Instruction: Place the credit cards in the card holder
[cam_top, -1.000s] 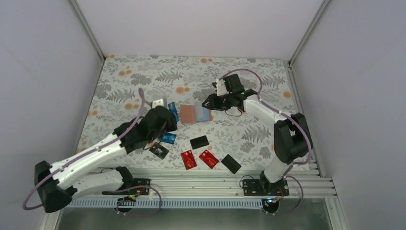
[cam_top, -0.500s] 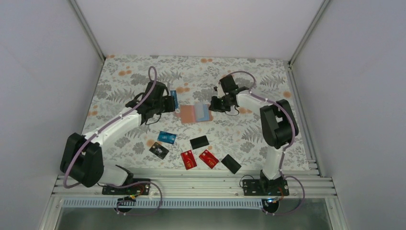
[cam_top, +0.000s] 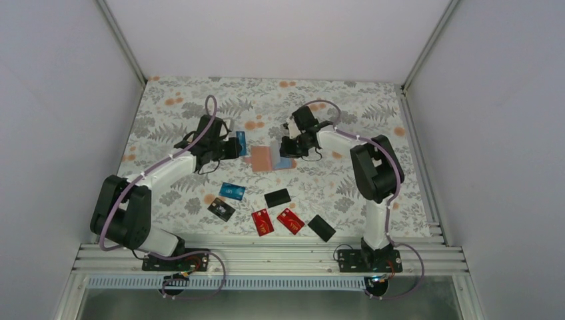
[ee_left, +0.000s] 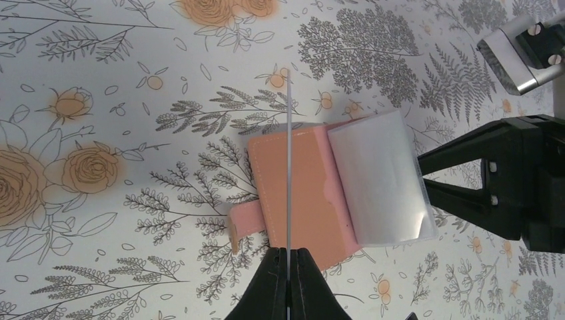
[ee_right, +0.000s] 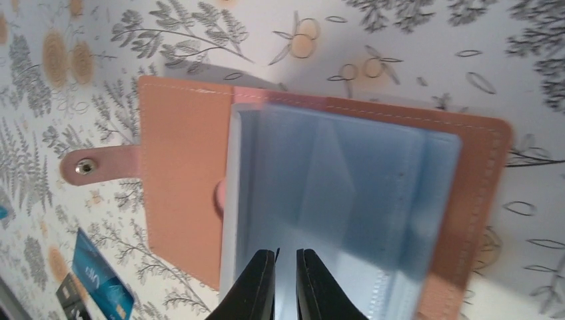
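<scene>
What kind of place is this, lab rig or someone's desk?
Probably a lab test cell: plain white enclosure walls, robot arms bolted to an aluminium rail, and a floral cloth staged with credit cards.

Left gripper [ee_left: 289, 265]: bottom centre, fingers pinched on a credit card [ee_left: 289, 160]
Credit card: edge-on, a thin vertical line crossing the holder
Card holder [ee_left: 303, 200]: centre, lay open, peach-tan, strap tab [ee_left: 243, 224] at lower left
Clear sleeves [ee_left: 383, 180]: over the holder's right half
Right gripper [ee_left: 424, 175]: right edge, black, tips met the sleeves' edge
Cloth [ee_left: 100, 100]: floral print

Plain pale walls [cam_top: 280, 33], floral tablecloth [cam_top: 186, 107]
</scene>
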Motion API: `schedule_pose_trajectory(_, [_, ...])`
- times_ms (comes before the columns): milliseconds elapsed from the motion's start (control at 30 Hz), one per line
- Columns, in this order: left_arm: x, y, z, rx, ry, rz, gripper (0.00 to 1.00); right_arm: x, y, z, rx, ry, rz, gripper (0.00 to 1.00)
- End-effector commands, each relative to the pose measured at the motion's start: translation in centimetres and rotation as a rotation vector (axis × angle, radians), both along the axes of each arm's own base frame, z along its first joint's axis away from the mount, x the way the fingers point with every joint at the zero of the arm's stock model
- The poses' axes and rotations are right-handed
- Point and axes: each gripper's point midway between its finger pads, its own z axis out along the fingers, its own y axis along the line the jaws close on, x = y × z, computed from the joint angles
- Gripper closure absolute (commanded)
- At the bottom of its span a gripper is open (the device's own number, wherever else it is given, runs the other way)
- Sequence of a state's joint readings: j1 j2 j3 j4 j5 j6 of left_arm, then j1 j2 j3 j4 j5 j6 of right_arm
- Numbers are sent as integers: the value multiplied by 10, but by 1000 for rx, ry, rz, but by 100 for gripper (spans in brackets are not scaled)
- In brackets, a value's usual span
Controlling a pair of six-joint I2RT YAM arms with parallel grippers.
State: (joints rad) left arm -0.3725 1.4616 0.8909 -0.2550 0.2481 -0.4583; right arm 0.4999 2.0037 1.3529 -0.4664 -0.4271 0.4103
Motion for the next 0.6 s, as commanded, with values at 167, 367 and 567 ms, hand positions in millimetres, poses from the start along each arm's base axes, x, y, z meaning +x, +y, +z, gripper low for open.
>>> schedule_pose_trajectory(167, [-3,-3,25,-25,-74,-47,98,-3,50,30,166,-18,107,87])
schedule_pose_trajectory(367, [-4,-5,42,-41,-102,-66,98,-7,77,27,250,30,170,83])
schedule_pose_trajectory(567, [-1,-15,49,-101,-97,-106,97,-4,87,17,287,67,183,80])
